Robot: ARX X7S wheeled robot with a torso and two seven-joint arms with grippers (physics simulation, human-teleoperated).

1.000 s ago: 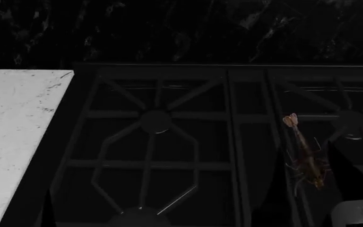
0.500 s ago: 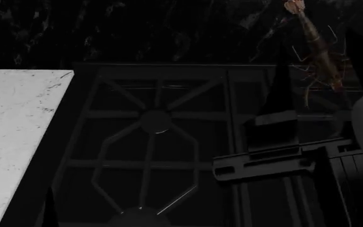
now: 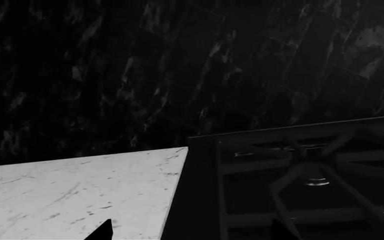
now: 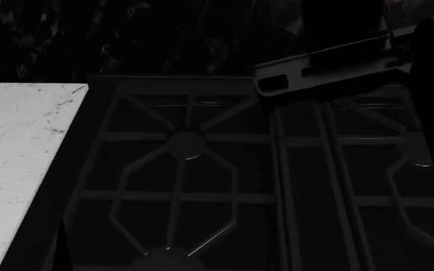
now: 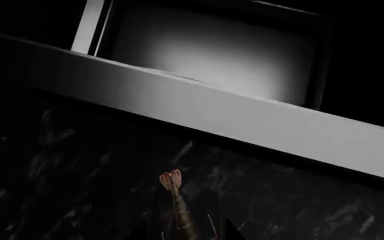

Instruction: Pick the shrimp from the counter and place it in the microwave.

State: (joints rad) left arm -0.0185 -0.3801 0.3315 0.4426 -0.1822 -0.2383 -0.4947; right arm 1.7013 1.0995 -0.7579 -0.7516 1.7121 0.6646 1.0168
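Note:
In the right wrist view the shrimp (image 5: 178,210), a thin brown body with a pale tail fan, sticks out from between the dark fingers of my right gripper (image 5: 186,234), which is shut on it. It hangs in front of the dark marbled wall, just below the microwave's open, lit cavity (image 5: 205,50) and its grey lower edge (image 5: 245,120). In the head view the shrimp and right fingertips are out of sight; only the right gripper's dark body and the arm show at the top right. My left gripper (image 3: 192,236) is open and empty over the edge between the white counter (image 3: 65,200) and the stove.
The black gas stove (image 4: 187,169) with grates fills most of the head view, and the speckled white counter (image 4: 13,158) lies to its left. A dark marbled backsplash (image 4: 164,34) rises behind both.
My right arm has risen with the shrimp, which has gone out of the top of the head view. The right gripper's dark body has moved from mid-frame to the top right. The left arm is still.

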